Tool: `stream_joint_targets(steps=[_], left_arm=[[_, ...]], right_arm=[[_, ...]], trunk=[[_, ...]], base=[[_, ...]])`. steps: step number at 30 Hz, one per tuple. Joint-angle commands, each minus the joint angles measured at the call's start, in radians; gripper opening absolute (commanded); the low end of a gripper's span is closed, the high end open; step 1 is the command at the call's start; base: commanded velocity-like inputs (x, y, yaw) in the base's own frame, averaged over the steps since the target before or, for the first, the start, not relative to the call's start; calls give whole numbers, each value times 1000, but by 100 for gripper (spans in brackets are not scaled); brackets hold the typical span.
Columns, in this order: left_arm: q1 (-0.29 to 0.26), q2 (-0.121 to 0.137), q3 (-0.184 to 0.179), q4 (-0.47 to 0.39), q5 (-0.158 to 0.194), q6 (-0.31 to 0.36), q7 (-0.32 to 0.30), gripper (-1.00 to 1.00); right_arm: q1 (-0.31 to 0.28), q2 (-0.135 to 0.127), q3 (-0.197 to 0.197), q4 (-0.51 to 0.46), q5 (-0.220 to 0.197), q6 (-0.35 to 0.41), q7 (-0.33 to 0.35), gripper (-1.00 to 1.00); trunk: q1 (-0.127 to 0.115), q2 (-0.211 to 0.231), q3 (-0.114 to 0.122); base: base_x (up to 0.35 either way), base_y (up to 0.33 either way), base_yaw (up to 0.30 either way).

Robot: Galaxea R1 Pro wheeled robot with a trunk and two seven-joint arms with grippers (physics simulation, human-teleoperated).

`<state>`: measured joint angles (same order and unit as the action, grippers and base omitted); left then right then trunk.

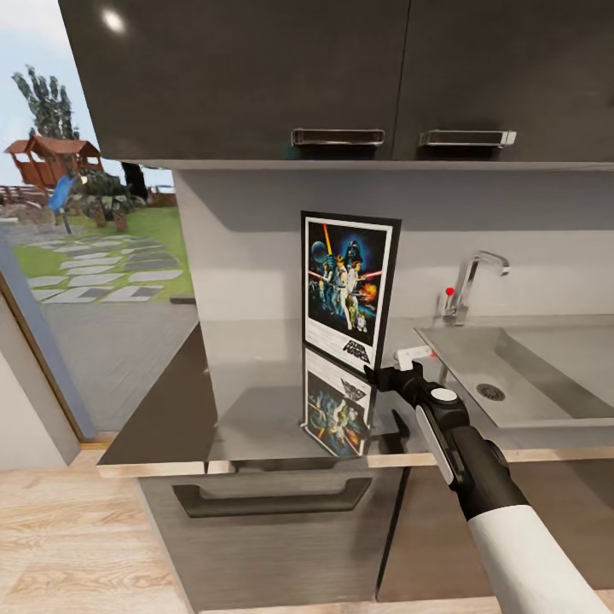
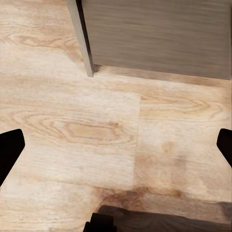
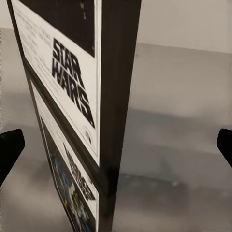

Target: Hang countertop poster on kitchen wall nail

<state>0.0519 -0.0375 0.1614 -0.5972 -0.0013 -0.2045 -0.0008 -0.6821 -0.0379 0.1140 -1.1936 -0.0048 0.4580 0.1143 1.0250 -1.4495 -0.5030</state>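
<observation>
Now right gripper (image 1: 385,373) released, jaws spread, poster (image 1: 350,290) upright just ahead on kitchen countertop (image 1: 256,375).

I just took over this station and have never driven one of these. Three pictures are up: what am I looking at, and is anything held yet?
The large picture comes from the robot's head camera, looking down over its arms. In it the poster stands upright on the kitchen countertop, its image mirrored in the shiny steel. A sink with a tap sits to its right, under dark wall cabinets.

The black and white arm reaching in is the robot's right one. Its right gripper is at the poster's lower right corner.

The other two pictures come from cameras at the wrists. The right one looks along the open fingers at the poster's edge; nothing is gripped yet. The left one looks down at the wood floor, fingers apart.
</observation>
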Motion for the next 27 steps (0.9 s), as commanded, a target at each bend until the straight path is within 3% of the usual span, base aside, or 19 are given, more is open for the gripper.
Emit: stream_joint_targets(steps=[1,12,27], left_arm=[[0,-1,3,-1,0,-4,0,100],[0,-1,3,-1,0,-9,1,100],[0,-1,3,-1,0,-9,1,100]], right_arm=[[-1,-1,1,-1,-1,5,2,100],[-5,-1,1,-3,-1,4,77,100],[-8,0,1,-3,0,2,87,100]], trunk=[[0,-1,-1],[0,-1,-1],[0,-1,-1]], base=[[0,0,0],[0,0,0],[1,0,0]])
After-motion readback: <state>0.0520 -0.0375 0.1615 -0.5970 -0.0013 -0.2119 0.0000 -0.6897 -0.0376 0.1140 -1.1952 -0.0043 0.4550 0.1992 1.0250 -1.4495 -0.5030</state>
